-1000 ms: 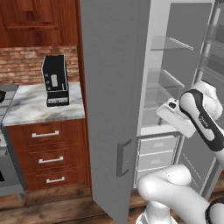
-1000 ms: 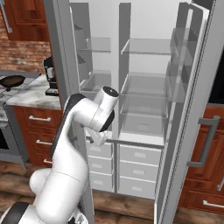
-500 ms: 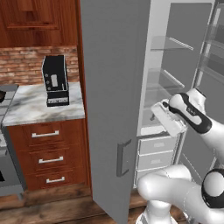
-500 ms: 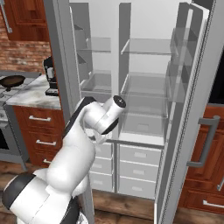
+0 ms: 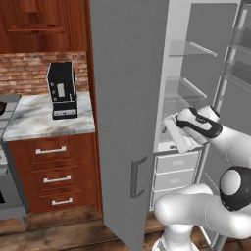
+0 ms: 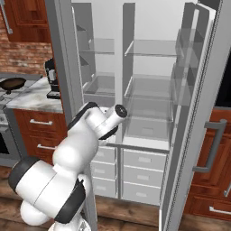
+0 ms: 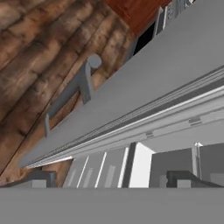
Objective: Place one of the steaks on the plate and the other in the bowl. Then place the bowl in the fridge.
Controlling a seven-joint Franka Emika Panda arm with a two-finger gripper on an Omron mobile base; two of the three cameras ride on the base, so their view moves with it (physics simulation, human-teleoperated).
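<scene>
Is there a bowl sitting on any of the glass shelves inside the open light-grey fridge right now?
No, in the right base view the glass shelves of the tall light-grey fridge hold nothing, with no bowl on them.

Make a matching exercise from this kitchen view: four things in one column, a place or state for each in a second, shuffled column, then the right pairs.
Things:
1. fridge
2. coffee machine
3. frying pan
4. gripper

Places or states:
A. on the stove, far left
B. open, holding nothing
C. on the marble counter, against the brick wall
D. doors wide open, shelves bare

Pairs: 1-D, 2-C, 3-A, 4-B
</scene>
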